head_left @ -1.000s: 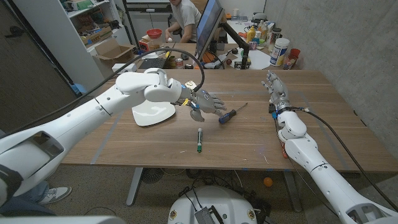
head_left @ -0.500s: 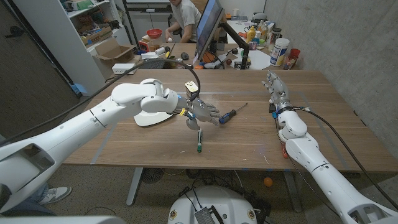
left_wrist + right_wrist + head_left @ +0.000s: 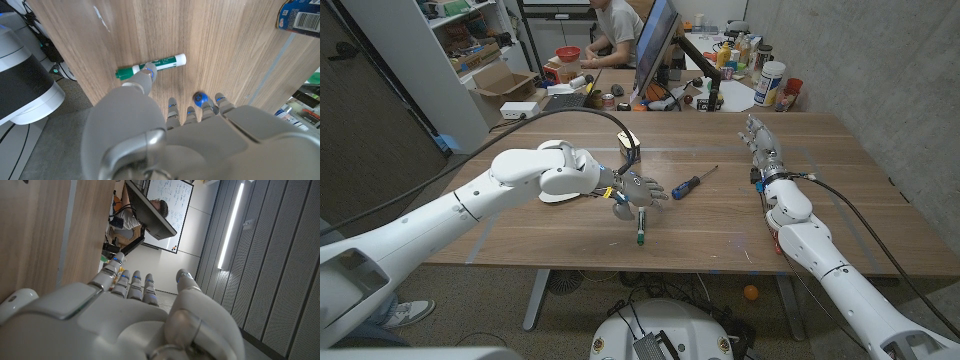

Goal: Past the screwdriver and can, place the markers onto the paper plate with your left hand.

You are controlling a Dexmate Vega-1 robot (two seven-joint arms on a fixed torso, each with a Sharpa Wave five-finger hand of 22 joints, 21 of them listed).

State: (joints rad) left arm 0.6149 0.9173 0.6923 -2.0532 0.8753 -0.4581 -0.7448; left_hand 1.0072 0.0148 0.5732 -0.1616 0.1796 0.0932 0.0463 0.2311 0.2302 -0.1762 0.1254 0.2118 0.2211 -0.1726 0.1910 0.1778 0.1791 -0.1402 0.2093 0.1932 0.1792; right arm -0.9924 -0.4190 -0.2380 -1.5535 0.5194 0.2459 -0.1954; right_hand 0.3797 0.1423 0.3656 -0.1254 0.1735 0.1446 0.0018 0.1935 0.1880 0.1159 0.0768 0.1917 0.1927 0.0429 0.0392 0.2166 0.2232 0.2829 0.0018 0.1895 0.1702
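A white marker with a green cap lies near the table's front edge, also clear as the marker. My left hand hovers just behind it with fingers spread, holding nothing; its thumb tip overlaps the marker, and I cannot tell if it touches. The blue-handled screwdriver lies just right of that hand. A blue-labelled can stands at the wrist picture's corner. The white paper plate peeks out from behind my left forearm. My right hand stands at the table's right side, fingers straight, holding nothing.
A person sits behind the table by a monitor. Bottles and jars crowd the back right, and a cardboard box stands at the back left. Tape lines mark the tabletop.
My left hand has come away from the plate's side, moving toward the front edge and lower, until it hangs over the marker. The right arm has stayed put.
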